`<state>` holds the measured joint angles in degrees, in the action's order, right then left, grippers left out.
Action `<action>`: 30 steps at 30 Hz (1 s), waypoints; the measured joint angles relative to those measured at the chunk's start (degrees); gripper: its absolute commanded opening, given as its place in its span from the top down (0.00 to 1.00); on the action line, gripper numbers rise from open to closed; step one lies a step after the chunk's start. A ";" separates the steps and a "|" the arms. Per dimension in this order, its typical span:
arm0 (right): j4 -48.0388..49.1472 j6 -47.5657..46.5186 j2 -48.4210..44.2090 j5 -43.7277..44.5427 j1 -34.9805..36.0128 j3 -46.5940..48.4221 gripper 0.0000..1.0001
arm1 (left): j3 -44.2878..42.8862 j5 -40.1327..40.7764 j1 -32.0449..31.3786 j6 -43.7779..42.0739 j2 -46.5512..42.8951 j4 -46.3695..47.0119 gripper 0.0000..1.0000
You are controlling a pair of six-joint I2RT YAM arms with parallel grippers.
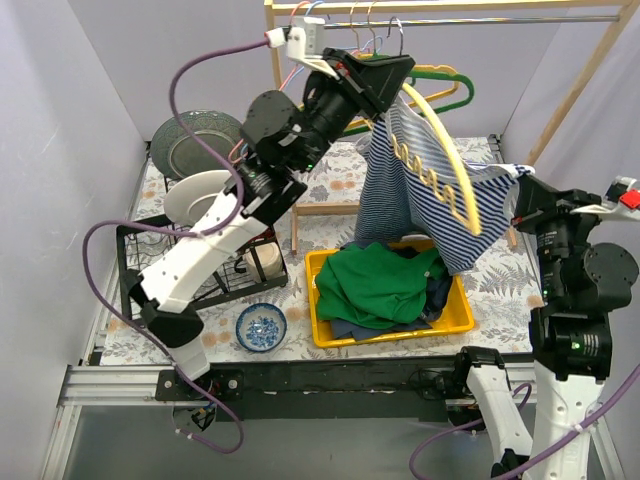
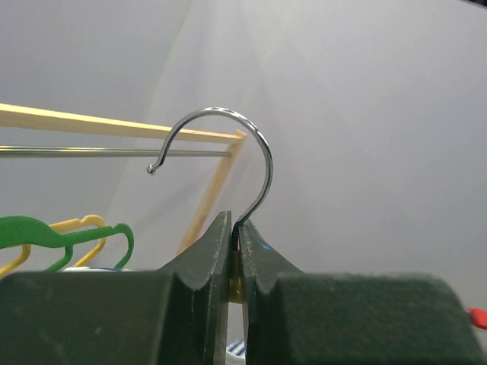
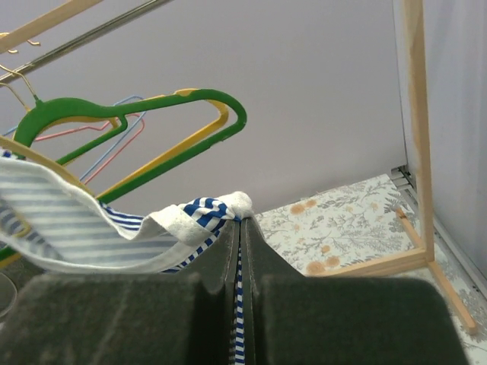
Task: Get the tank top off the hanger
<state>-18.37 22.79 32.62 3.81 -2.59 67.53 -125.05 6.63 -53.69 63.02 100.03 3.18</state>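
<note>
The left gripper (image 2: 236, 225) had its fingers pressed together on the neck of the yellow hanger (image 1: 452, 152), just below the steel hook (image 2: 259, 156); the hook hung free in the air, near of the clothes rail (image 1: 480, 18) and touching nothing. The striped tank top (image 1: 420, 190) draped from that hanger, above the table's far middle; its right edge was drawn out sideways to the right gripper (image 3: 240, 223), which pinched a fold of the fabric between closed fingers. That gripper sat close to the wooden rack's slanted right leg (image 1: 580, 85) and the right wall, with little room on that side; the left wall stood well apart from the cloth. A green hanger (image 3: 129, 106) hung on the rail just behind. Below the top's hem sat a yellow bin (image 1: 460, 322) holding a rumpled green garment (image 1: 375, 280) over dark blue cloth (image 1: 436, 296). At left a black dish rack (image 1: 135, 250) held a white plate (image 1: 195, 195); a small blue bowl (image 1: 261, 327) stood near the table's near edge.
</note>
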 measured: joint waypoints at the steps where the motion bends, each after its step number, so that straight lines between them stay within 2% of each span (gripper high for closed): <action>1: 0.74 0.24 0.63 -0.17 0.00 0.00 0.99 | 0.46 -0.92 0.02 1.11 -1.14 -0.24 1.00; 9: 7.30 2.60 2.71 -5.46 0.00 0.17 0.99 | -0.09 -12.20 0.11 8.37 -6.75 -4.22 1.00; 16: 9.44 2.29 6.05 -11.30 0.00 3.23 0.99 | 0.37 -15.98 0.35 7.69 -8.83 -9.92 1.00; 20: 9.49 1.60 6.64 -11.58 0.04 2.97 0.99 | 4.59 -19.74 0.55 7.85 -13.14 -12.04 1.00; 30: 14.60 -0.81 9.81 -12.50 0.15 2.32 0.99 | 7.28 -33.57 0.66 14.47 -21.31 -10.08 1.00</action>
<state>-3.77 21.98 42.44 -8.69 -2.44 69.84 -117.78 -26.94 -53.04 77.49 78.72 -6.90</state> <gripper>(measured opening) 0.024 0.050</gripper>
